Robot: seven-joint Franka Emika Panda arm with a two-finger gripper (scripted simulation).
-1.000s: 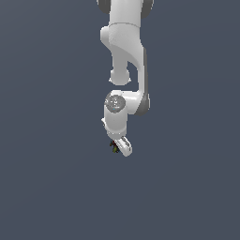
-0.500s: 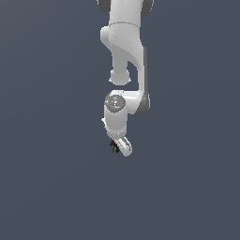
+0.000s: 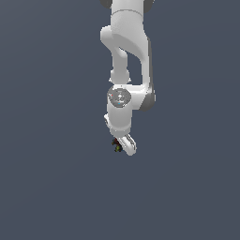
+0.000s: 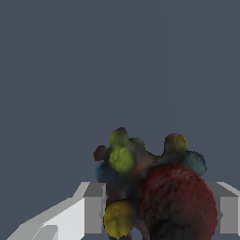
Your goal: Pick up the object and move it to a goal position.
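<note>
Little has moved since the earlier frames: in the exterior view the arm (image 3: pixel 125 70) holds almost the same downward-reaching pose, and the gripper (image 3: pixel 123 144) sits at nearly the same place in the picture, so any travel over this interval is slight. The object (image 3: pixel 116 143), a lumpy dark cluster, shows there only as a small speck of dark red and green at the gripper's tip, on the exterior view's left side of the white finger. The wrist view gives the grasp more clearly: the object (image 4: pixel 154 192) sits between the two fingers (image 4: pixel 93 206), its dark red rounded lobe against one pad and its yellow, green and blue knobs against and beyond the other, so the fingers are clenched on it from both sides. The object fills the gap between the pads, which suggests a pinch across its widest part, a sensible hold for an irregular shape that could otherwise twist out. No marker of the goal position is visible in either view, and the plain grey background shows no surface, so whether the object is lifted clear cannot be told with certainty.
</note>
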